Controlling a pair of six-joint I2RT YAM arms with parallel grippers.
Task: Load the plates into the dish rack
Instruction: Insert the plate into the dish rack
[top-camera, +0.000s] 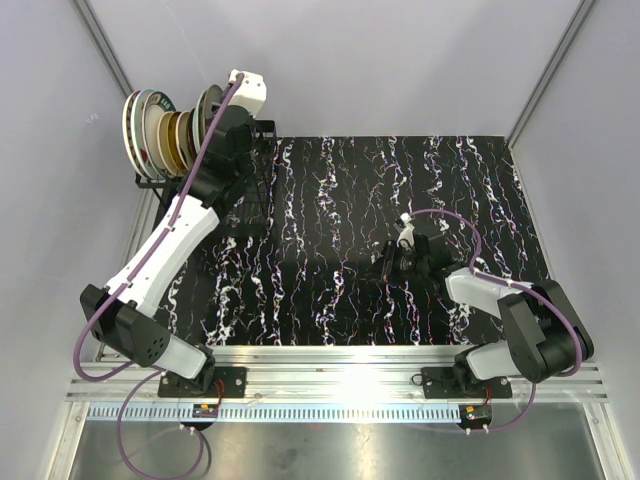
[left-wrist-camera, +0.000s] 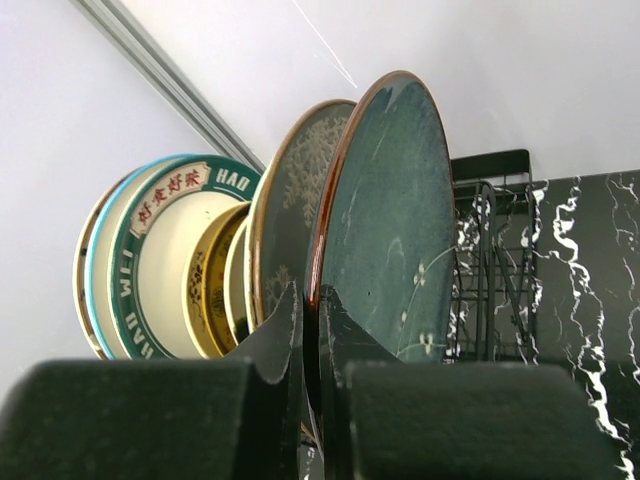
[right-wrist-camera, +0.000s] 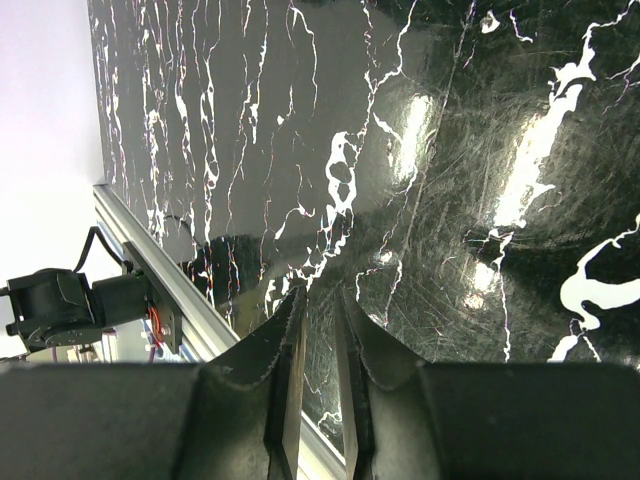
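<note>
Several plates (top-camera: 155, 125) stand upright in the black wire dish rack (top-camera: 258, 150) at the far left corner. In the left wrist view the nearest is a dark teal plate with a brown rim (left-wrist-camera: 390, 200). Behind it stand another dark brown-rimmed plate (left-wrist-camera: 297, 170), a yellow plate (left-wrist-camera: 213, 290) and a teal-rimmed plate with lettering (left-wrist-camera: 150, 210). My left gripper (left-wrist-camera: 310, 297) is shut on the lower rim of the dark teal plate, at the rack (left-wrist-camera: 490, 260); it also shows in the top view (top-camera: 215, 112). My right gripper (right-wrist-camera: 318, 297) hovers low over the table, empty, its jaws all but closed; it also shows in the top view (top-camera: 387, 263).
The black marbled table top (top-camera: 350, 220) spreads between the arms. The aluminium rail (right-wrist-camera: 190, 310) at the near edge lies on the near side of my right gripper. Grey walls enclose the table on three sides.
</note>
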